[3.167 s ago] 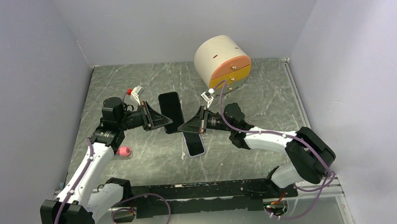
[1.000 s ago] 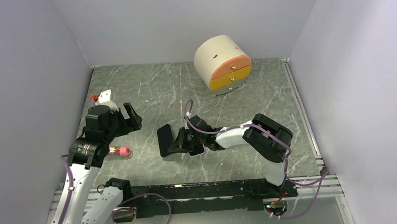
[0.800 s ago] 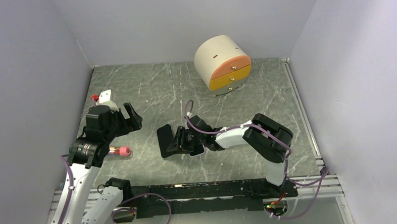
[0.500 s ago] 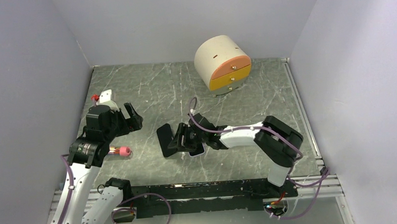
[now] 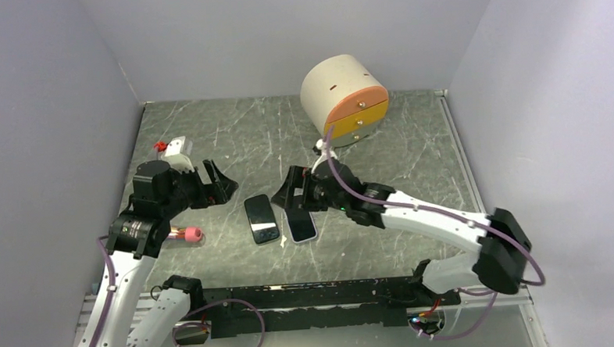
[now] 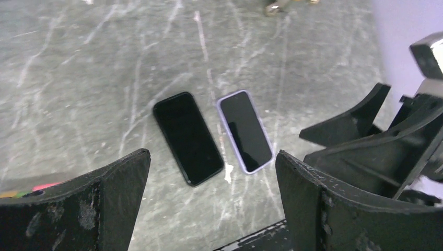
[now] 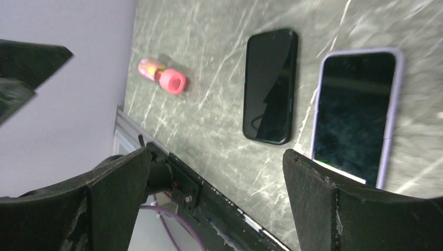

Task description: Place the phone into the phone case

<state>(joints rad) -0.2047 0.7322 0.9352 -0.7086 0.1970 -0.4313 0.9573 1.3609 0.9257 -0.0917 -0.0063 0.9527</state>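
A black phone (image 5: 261,219) lies flat on the grey marbled table. Right beside it, apart by a narrow gap, lies the lilac-rimmed phone case (image 5: 302,225). In the left wrist view the phone (image 6: 188,138) and the case (image 6: 245,130) lie beyond my left gripper (image 6: 211,209). That left gripper (image 5: 218,184) hovers left of the phone, open and empty. My right gripper (image 5: 299,196) hangs just behind the case, open with nothing in it. The right wrist view looks down on the phone (image 7: 270,86) and the case (image 7: 355,115) above my right gripper (image 7: 224,204).
A round beige cabinet (image 5: 345,97) with orange drawers stands at the back. A small pink-capped object (image 5: 185,235) lies near the left arm, left of the phone. A black rail (image 5: 317,294) runs along the near edge. Grey walls close in three sides.
The right gripper opened, let go of the phone and pulled up and back. The phone, held in the right gripper before, now lies flat beside the case. The left gripper shifted right.
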